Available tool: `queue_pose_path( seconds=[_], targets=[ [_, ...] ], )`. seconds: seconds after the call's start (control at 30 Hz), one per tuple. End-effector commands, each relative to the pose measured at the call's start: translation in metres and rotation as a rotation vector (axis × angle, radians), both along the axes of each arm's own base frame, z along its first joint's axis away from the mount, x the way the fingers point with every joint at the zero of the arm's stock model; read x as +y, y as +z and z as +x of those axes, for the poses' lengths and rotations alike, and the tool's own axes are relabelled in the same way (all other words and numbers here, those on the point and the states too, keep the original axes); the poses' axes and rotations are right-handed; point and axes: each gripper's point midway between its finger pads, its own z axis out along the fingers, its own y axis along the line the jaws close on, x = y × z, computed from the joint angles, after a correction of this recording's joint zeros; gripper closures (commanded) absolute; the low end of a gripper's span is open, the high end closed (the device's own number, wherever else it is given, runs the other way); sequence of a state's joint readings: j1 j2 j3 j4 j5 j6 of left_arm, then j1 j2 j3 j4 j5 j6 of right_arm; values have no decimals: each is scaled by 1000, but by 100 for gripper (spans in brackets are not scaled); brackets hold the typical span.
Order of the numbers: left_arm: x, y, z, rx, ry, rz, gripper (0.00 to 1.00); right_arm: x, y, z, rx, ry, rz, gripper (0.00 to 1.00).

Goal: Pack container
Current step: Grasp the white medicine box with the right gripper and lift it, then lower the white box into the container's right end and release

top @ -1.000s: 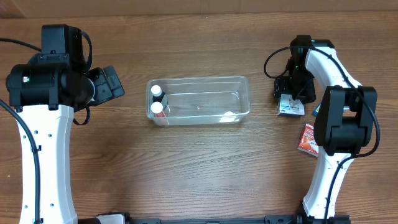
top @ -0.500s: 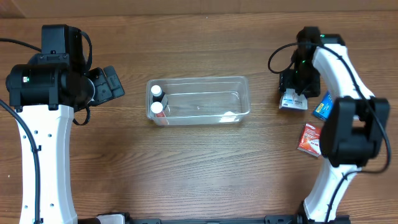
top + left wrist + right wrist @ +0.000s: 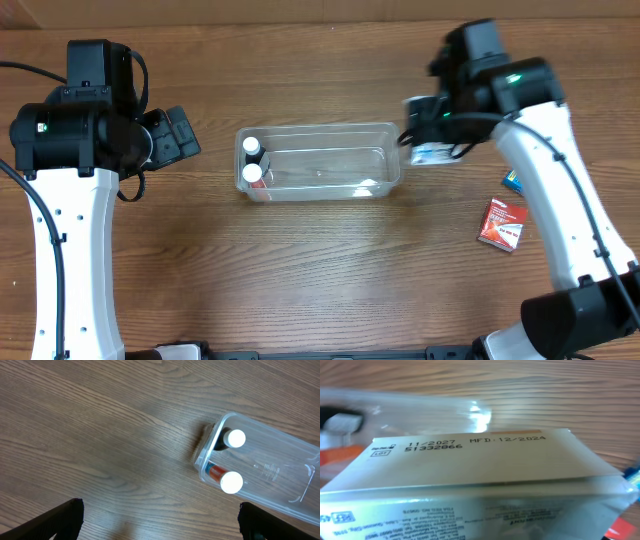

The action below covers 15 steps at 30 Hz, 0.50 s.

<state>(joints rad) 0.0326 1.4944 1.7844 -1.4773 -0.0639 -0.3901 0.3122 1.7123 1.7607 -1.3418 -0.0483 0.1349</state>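
Bottles (image 3: 250, 146) with white caps stand in the left end of the container (image 3: 320, 127), mid-table. My right gripper (image 3: 432, 138) clamps a white box (image 3: 430, 153) just beside its right end. A red box (image 3: 502, 222) and a blue box (image 3: 514, 181) lie nearby. My left gripper (image 3: 160, 505) gapes wide.

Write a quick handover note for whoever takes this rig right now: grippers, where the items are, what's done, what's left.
Left gripper: open, empty, left of the container.
Right gripper: shut on a white box, held by the container's right end.
Done: two white-capped bottles stand at its left end.
Left: put the white box in; red box and blue item lie on the table.
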Motion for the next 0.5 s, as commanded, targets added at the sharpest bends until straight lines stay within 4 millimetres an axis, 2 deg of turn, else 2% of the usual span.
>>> queue_pose_path(
  seconds=[0.0,0.07,0.17,0.47],
  targets=[
    [0,-2,-2,6,-7,2,0,44,-2,-6,-12,31,41,25],
    [0,-2,-3,8,-7,1,0,66,-14,-6,-11,30,51,25],
    [0,-2,-4,13,-7,2,0,79,-33,-7,11,40,40,24],
    [0,-2,-4,14,-14,5,0,80,-104,2,117,5,-47,24]
  ],
)
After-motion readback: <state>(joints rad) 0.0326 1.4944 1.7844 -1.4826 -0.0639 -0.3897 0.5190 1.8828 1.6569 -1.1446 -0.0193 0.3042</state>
